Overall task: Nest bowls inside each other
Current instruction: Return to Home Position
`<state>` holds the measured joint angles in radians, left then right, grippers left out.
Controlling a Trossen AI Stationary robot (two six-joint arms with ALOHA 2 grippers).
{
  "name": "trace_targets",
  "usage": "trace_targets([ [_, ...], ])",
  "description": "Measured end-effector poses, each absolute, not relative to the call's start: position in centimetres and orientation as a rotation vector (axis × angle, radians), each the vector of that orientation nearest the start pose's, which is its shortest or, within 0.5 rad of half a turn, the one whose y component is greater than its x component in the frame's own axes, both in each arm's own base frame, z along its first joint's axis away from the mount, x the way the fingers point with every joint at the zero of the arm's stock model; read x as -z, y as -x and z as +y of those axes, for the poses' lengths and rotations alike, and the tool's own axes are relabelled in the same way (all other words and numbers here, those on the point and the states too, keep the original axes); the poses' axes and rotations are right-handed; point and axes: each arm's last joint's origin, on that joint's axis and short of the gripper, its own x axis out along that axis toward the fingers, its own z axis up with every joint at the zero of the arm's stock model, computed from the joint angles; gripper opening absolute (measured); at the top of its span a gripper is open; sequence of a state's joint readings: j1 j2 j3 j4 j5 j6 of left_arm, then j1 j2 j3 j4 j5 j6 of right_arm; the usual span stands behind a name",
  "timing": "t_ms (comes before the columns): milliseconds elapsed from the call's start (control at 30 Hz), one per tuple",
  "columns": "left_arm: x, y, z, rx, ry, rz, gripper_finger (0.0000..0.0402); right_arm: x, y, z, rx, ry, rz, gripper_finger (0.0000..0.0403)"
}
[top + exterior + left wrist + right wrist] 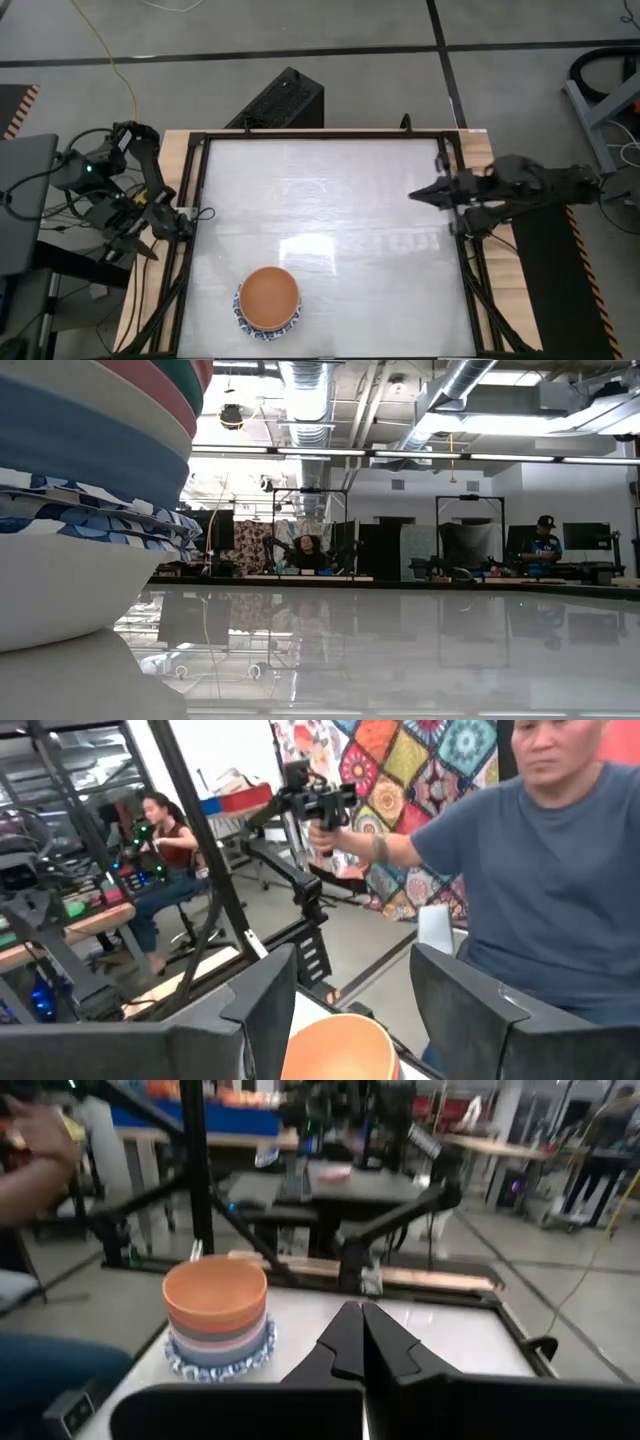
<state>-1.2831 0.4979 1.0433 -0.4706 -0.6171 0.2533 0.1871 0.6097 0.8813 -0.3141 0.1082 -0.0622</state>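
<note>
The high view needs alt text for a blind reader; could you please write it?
A stack of nested bowls, orange on top, stands near the lower edge of the table, left of centre. The open left gripper and shut right gripper wait at its sides.

No readable text, label or number shows anywhere.
</note>
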Motion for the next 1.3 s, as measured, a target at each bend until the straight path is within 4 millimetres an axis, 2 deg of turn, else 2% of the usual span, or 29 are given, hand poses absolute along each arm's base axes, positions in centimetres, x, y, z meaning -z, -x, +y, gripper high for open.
trace_targets([
  [200, -40.9, -2.2, -1.6, 0.641, -0.077, -0.178, 0.0186, -36.0, -8.9, 1.3, -0.071, 0.010, -0.031, 0.0008],
  [400, -38.0, -1.3, 2.3, 0.564, 0.099, -0.223, 0.0165, -34.8, -7.2, 1.0, -0.071, -0.044, -0.072, 0.0008],
  [533, -35.6, -0.8, 3.9, 0.573, 0.198, -0.250, 0.0148, -34.1, -6.9, 1.0, -0.071, -0.049, -0.075, 0.0008],
  [733, -34.6, -1.3, 2.8, 0.511, 0.276, -0.097, 0.0131, -33.1, -6.8, 0.9, -0.071, -0.048, -0.038, 0.0014],
  [833, -32.9, -1.6, 1.7, 0.484, 0.318, -0.009, 0.0130, -32.1, -7.3, 1.0, -0.068, -0.076, 0.008, 0.0020],
  [967, -30.6, -2.4, -0.5, 0.452, 0.308, 0.002, 0.0131, -30.0, -8.2, 1.2, -0.050, -0.091, 0.066, 0.0023],
  [1067, -29.3, -2.8, -2.3, 0.540, 0.341, -0.037, 0.0130, -28.9, -8.9, 1.3, -0.054, -0.098, 0.049, 0.0022],
  [1200, -28.2, -2.9, -4.6, 0.793, 0.436, -0.163, 0.0130, -28.1, -9.3, 1.4, -0.056, -0.099, 0.043, 0.0022],
  [1300, -26.4, -3.1, -5.7, 0.820, 0.453, -0.160, 0.0130, -27.6, -9.5, 1.4, -0.058, -0.101, 0.043, 0.0022],
])
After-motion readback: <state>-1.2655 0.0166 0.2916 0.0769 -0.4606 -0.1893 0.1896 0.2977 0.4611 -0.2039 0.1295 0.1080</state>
